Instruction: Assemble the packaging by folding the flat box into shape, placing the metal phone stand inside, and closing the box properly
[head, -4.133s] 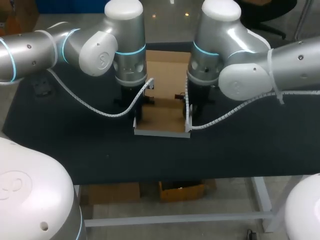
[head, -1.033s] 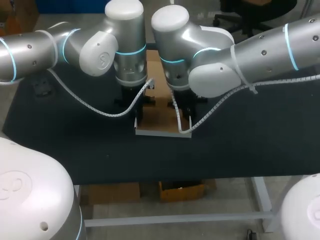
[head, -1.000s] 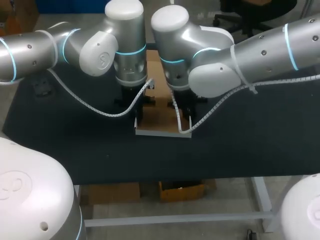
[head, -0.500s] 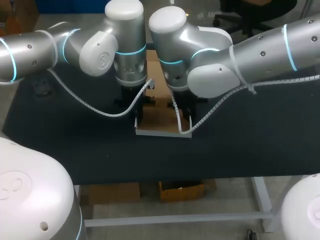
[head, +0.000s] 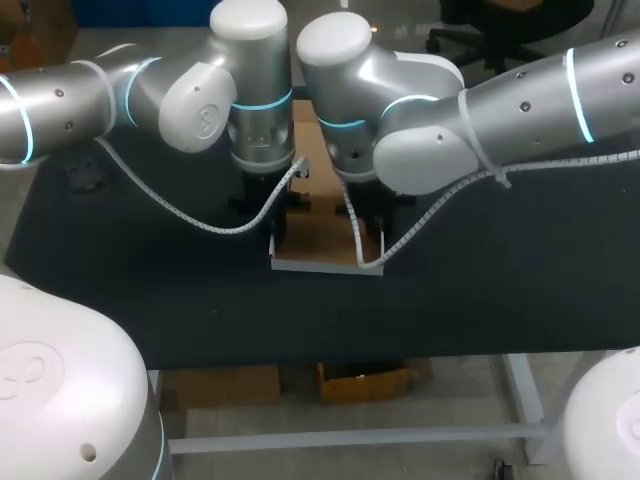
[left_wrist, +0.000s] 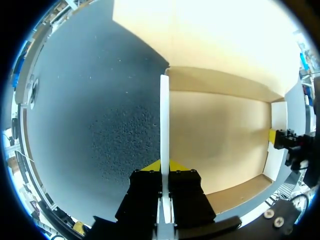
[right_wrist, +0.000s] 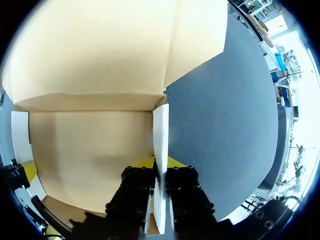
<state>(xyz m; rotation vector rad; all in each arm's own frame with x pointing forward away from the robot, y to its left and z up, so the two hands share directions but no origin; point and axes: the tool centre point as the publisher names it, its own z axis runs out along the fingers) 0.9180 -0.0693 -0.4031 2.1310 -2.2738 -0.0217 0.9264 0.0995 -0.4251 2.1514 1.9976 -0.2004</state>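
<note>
From above, my big arms hide part of the brown box (head: 316, 238), but both my hands show. Close up, my left gripper (left_wrist: 164, 165) pinches the box's left wall (left_wrist: 164, 115), which stands up straight. My right gripper (right_wrist: 160, 161) pinches the right wall (right_wrist: 160, 130). Dark table (head: 150, 280) spreads wide outside both walls.

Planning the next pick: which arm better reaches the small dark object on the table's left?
Left, likely: the small dark object lies on its side of the brown cardboard box; the right gripper holds the right wall.
</note>
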